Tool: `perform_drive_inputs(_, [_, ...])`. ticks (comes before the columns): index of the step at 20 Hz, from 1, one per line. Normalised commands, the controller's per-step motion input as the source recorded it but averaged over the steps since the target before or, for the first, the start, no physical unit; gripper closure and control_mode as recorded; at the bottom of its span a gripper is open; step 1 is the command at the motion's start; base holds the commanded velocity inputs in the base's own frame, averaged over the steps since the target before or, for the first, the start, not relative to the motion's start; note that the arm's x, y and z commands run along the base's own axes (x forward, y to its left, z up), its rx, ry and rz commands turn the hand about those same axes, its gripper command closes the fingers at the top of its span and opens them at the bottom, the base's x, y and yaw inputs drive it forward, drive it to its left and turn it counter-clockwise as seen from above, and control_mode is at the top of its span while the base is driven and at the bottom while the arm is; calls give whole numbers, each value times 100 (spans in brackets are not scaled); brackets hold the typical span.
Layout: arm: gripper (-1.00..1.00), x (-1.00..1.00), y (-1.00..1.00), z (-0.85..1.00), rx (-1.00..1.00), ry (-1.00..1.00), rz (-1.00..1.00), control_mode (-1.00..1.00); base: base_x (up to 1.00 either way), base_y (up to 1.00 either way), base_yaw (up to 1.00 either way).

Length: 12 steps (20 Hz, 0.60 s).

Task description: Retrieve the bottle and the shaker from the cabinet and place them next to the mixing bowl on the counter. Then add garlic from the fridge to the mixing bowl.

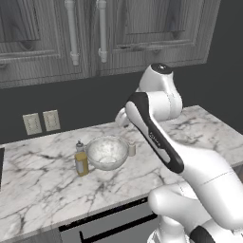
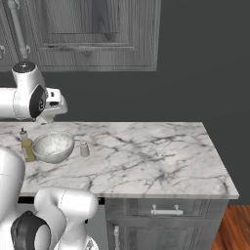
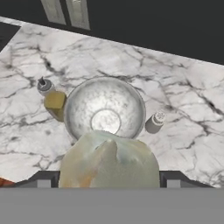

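**Garlic hanging right over the bowl**

So the claw point(image 3: 109, 186) is clamped on a big pale, papery head of garlic point(image 3: 109, 162), jaws spread wide around it. In the hand view the garlic bulges up between the two dark finger tips point(image 3: 43, 179) and covers the near rim of the bowl below it. You can't really see the tips themselves beyond the flat dark bits sticking out either side of the bulb.

Straight underneath is the round, shallow, silvery-white mixing bowl point(image 3: 105, 109), sitting on the white marble counter with grey veins point(image 3: 183, 87). Nothing visible in the bowl, just its pale bottom.

Just beside the bowl on one side stands the small bottle of yellow-amber liquid with a grey cap point(image 3: 52, 98), upright, pretty much touching the rim. On the opposite side is the little grey shaker with a pale top point(image 3: 154, 122), also upright and right next to the bowl.

From the left base view, the white arm point(image 1: 156, 128) reaches over the counter and hides the hand, with the bowl and bottle in front of it. Behind, on the dark wall, are two pale outlet plates point(image 1: 42, 122), and above those the grey wood cabinet doors with light bar handles point(image 1: 72, 33), shut.
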Motion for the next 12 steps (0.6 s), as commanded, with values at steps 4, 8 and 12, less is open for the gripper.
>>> perform_drive_inputs(4, [100,17,0,0,0,12,0,-100,0,0,0])
perform_drive_inputs(8, [100,0,4,0,-8,19,0,-100,0,0,0])
perform_drive_inputs(12, [100,5,16,-14,-14,20,0,-100,0,0,0])
